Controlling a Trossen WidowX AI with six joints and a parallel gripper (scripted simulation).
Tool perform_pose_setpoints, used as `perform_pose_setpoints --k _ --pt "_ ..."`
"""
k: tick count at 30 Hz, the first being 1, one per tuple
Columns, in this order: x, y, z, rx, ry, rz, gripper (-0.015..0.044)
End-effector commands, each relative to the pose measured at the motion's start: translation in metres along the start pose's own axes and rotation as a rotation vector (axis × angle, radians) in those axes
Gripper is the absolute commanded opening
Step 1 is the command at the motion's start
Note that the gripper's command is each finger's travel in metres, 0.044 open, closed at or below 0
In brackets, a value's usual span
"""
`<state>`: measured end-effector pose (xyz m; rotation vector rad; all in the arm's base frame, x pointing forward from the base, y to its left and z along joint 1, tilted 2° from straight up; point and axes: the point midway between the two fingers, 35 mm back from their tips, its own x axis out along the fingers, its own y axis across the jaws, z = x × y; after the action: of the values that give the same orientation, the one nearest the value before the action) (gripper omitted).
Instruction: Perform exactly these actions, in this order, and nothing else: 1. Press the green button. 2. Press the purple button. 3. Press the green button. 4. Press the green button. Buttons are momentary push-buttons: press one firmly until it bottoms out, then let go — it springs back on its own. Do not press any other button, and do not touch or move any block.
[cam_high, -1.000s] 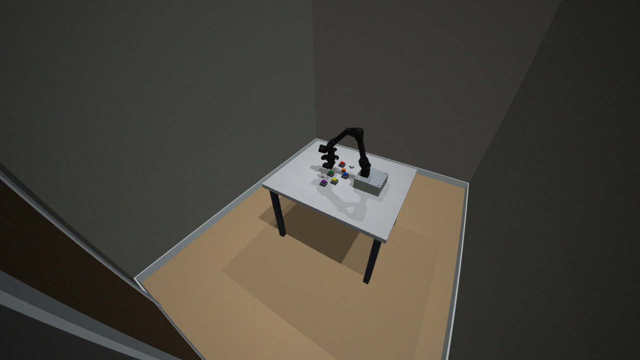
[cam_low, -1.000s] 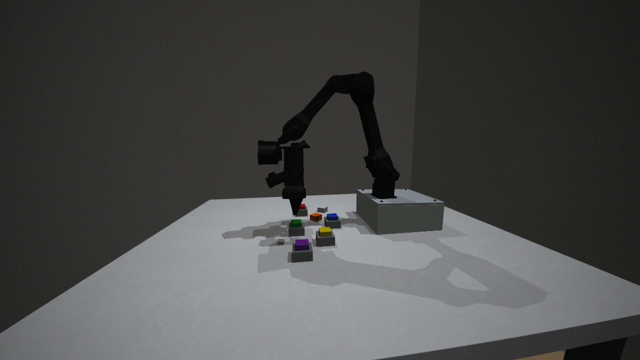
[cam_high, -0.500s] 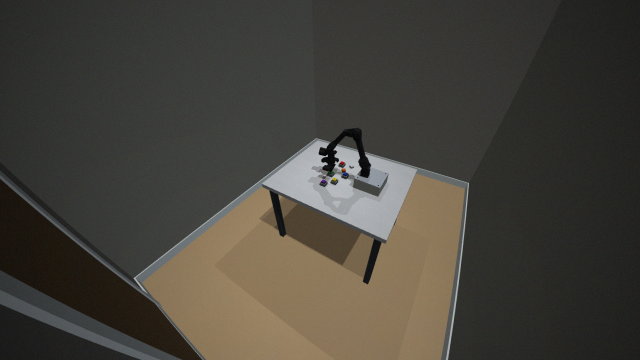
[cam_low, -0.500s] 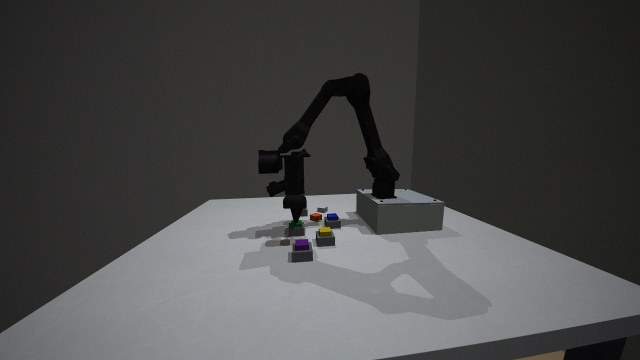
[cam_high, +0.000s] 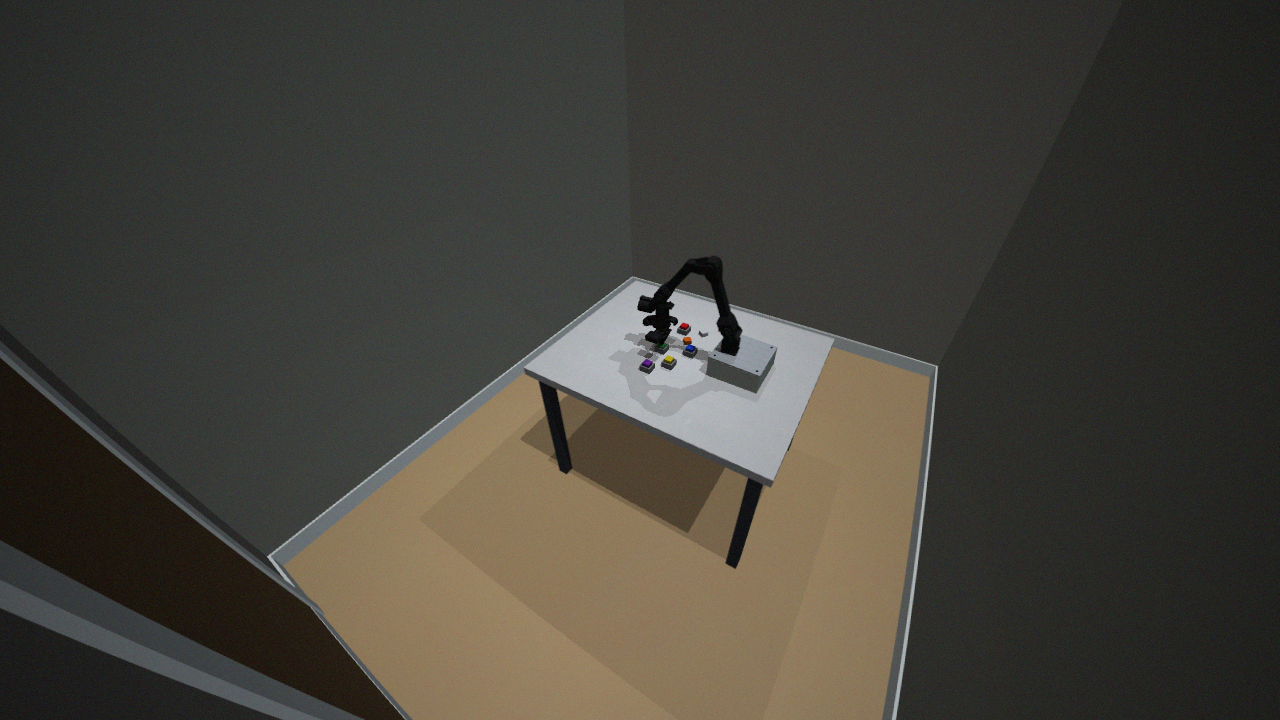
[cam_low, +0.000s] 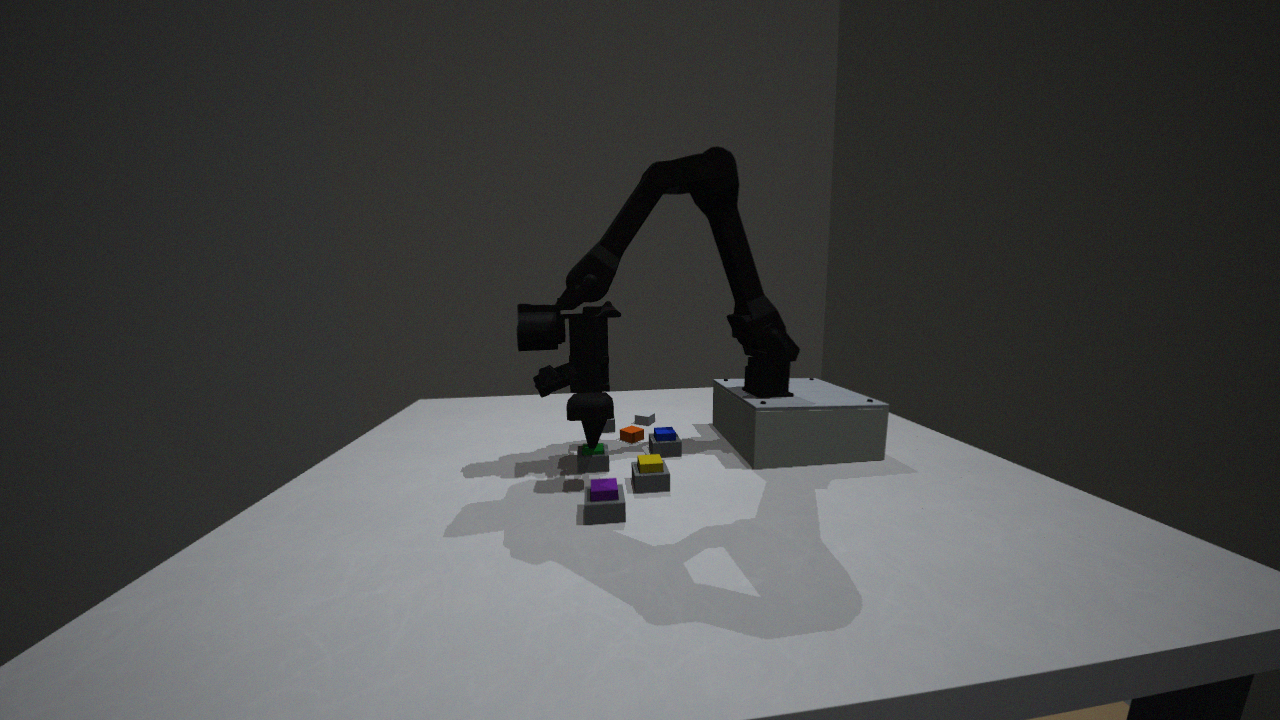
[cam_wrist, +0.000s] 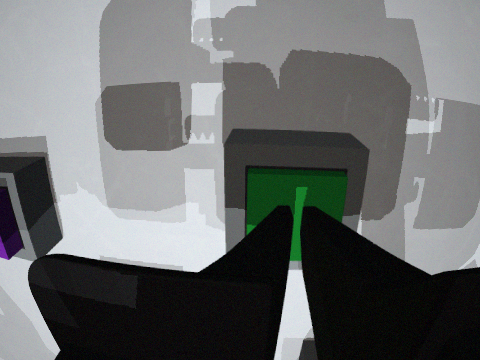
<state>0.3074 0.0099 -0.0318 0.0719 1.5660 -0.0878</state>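
Observation:
The green button is directly under my gripper. The gripper points straight down and is shut, with nothing between the fingers and only a thin gap at the tips. Its tips are at the green cap and appear to touch it. The cap sits low in its grey housing in the exterior view; the tips hide part of it. The purple button stands nearer the exterior camera, its cap raised. It shows at the left edge of the wrist view.
A yellow button and a blue button stand between the green button and the arm's base box. A red button, an orange block and a whitish block are farther back.

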Motion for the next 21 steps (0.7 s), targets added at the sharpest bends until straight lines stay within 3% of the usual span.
perform_pose_setpoints --k 1,5,9,21 --pt "0.001 0.000 -0.001 -0.003 0.002 0.000 0.0020" --pt "-0.003 0.000 0.000 0.000 0.000 0.000 0.0020" --pt "-0.033 0.000 0.000 -0.003 0.002 0.000 0.0020" --pt "-0.023 0.000 0.000 -0.003 0.002 0.000 0.0020"
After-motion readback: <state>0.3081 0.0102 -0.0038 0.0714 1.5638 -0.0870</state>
